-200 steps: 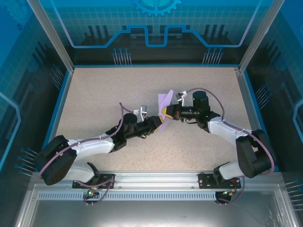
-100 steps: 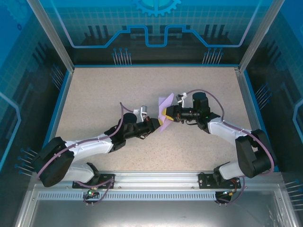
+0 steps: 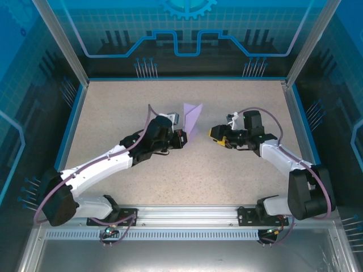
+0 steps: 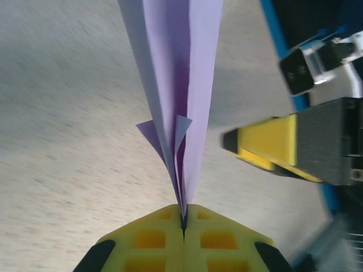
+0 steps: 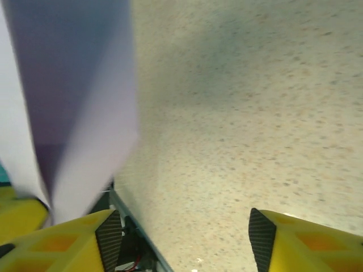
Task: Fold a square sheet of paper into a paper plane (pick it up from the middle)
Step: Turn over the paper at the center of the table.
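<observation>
Left wrist view: the left pincer (image 4: pixel 184 226) is pressed together on the narrow end of the paper plane (image 4: pixel 181 85), which sticks out from it over the middle of the bench (image 3: pixel 113 102). The right pincer (image 5: pixel 181 238) stands spread just beside the plane, touching nothing.

The main risk seems to be the single small pinch. The paper is thin, and two little flaps already flare apart just above the grip, so the folded layers could splay open or the plane could slide out if the arm swings. If the right pincer comes in off-line, it could catch a free edge and crumple it rather than crease it. It could also knock the left pincer, since the two sit near each other.
</observation>
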You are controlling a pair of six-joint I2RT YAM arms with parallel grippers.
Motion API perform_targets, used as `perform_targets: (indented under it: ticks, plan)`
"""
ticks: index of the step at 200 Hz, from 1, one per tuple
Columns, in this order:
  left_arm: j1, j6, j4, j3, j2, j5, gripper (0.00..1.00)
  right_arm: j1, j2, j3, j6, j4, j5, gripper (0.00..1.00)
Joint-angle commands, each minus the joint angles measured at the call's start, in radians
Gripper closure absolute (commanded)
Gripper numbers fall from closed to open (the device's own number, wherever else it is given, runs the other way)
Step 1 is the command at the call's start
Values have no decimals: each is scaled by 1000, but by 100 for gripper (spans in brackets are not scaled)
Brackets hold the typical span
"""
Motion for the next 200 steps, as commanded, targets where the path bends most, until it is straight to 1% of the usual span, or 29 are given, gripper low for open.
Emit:
perform_targets:
  ticks: [1, 18, 33, 71, 98, 120, 146, 181, 200]
  plan:
    - [-82, 278, -393, 115, 91, -362, 99, -41, -23, 22, -130, -149, 44, 34]
    - [-153, 349, -493, 195, 193, -568, 100, -68, -38, 20, -149, -166, 50, 33]
    - [-203, 379, -542, 243, 285, -689, 100, -92, -46, 21, -164, -179, 48, 33]
    - [-317, 436, -541, 293, 471, -883, 100, -162, -55, 15, -180, -186, 5, 33]
    - [-376, 450, -570, 326, 629, -961, 100, -190, -53, 22, -192, -194, -14, 33]
    - [-408, 457, -555, 328, 699, -959, 100, -192, -49, 26, -193, -188, -22, 33]
    - [-424, 483, -517, 316, 737, -917, 100, -193, -36, 25, -189, -174, -31, 32]
    - [-435, 530, -442, 283, 749, -802, 93, -192, -17, 28, -187, -161, -44, 32]
    - [-436, 533, -425, 279, 737, -751, 86, -191, -8, 31, -184, -157, -52, 32]
